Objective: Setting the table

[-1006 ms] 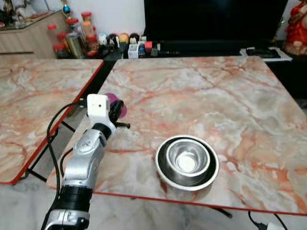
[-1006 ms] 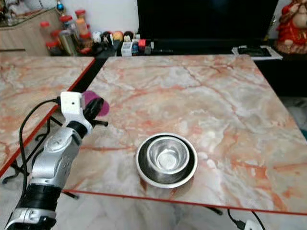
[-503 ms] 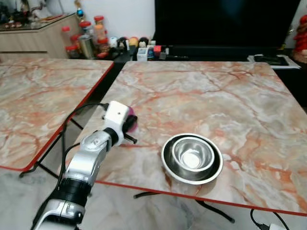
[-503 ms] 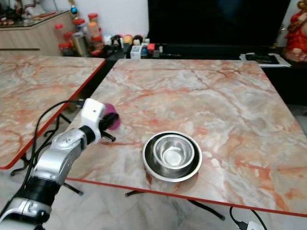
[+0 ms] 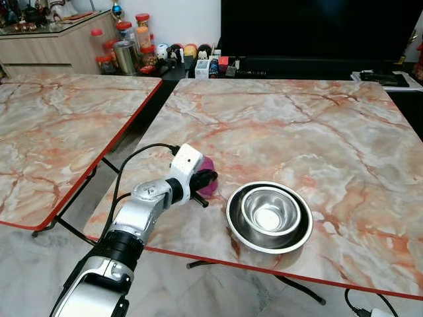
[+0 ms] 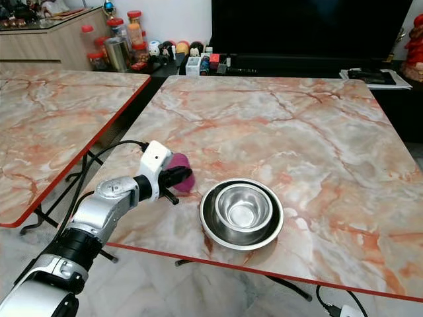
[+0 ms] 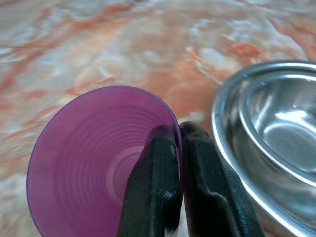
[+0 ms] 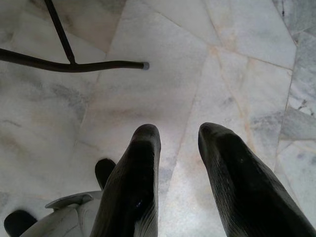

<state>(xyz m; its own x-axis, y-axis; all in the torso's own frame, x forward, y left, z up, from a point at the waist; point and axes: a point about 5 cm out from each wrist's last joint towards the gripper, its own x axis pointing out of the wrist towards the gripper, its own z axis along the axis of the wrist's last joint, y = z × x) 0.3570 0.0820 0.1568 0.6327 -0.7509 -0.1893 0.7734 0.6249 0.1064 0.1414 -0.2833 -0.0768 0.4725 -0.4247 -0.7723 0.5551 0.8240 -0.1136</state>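
Note:
A purple plastic cup [image 7: 94, 158] is pinched by its rim in my left gripper [image 7: 177, 136], one black finger inside the cup and one outside. In the eye views the purple cup [image 5: 209, 183] hangs low over the marble table [image 5: 297, 125], just left of a steel bowl [image 5: 269, 212] that sits inside a wider steel dish [image 6: 210, 218] near the table's front edge. My right gripper [image 8: 178, 136] hangs over the tiled floor with its fingers apart and nothing between them.
A second marble table [image 5: 53, 132] stands to the left across a narrow gap. Jars and small figures [image 5: 132, 46] line a low shelf at the back beside a dark TV [image 5: 317, 26]. A table leg [image 8: 69, 64] crosses the floor.
My left arm has carried the purple cup rightward and closer to the steel bowl. The camera has shifted, so the whole scene sits differently in frame.

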